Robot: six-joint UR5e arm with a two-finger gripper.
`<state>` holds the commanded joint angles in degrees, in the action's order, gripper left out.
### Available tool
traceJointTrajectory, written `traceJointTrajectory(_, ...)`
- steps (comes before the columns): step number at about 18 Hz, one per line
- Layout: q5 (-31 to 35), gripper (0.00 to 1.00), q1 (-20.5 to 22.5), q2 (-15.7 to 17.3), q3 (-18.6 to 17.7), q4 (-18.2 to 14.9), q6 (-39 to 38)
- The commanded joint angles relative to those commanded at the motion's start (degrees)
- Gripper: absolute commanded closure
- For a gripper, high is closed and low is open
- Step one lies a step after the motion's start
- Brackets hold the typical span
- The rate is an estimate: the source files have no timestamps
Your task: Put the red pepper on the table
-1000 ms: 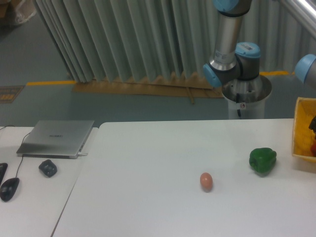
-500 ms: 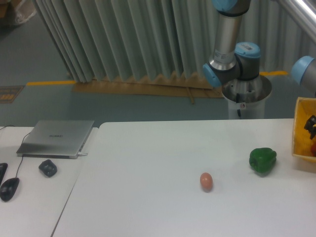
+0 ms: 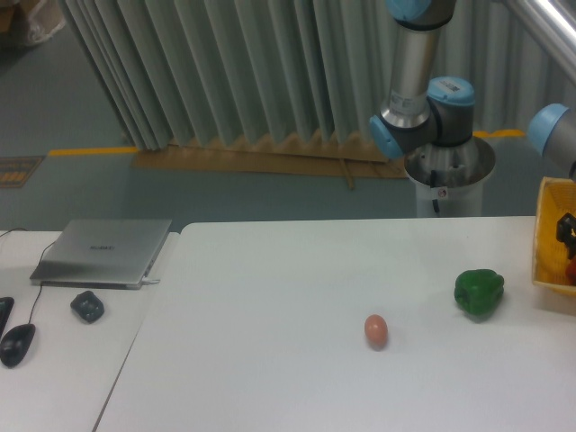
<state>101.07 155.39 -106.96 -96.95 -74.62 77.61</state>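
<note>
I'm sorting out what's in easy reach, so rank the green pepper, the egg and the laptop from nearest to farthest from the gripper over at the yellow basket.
1. Green pepper, right side, beside the basket where the gripper works.
2. Egg, centre of the table.
3. Laptop, far left desk.

White table, green pepper, pinkish-brown egg, yellow basket, grey laptop.

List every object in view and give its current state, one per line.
Glossy green bell pepper: resting on the white table, untouched.
Small pinkish-brown egg: lying on the table, apart from the pepper.
Grey laptop: lid closed, on the adjoining desk.
Yellow basket: at the right edge, a red item barely visible inside.
Gripper: mostly out of frame; cannot tell.
</note>
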Motion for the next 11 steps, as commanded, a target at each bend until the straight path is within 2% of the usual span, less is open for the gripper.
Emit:
traceJointTrajectory(1,-0.1,0.49,0.0,0.1,0.4,-0.3,0.0)
traceJointTrajectory(3,0.0,0.5,-0.1,0.1,0.4,-0.3,0.1)
traceJointTrajectory(6,0.0,0.56,0.0,0.1,0.6,-0.7,0.0)
traceJointTrajectory(11,-0.5,0.56,0.1,0.4,4.5,-6.3,0.0)
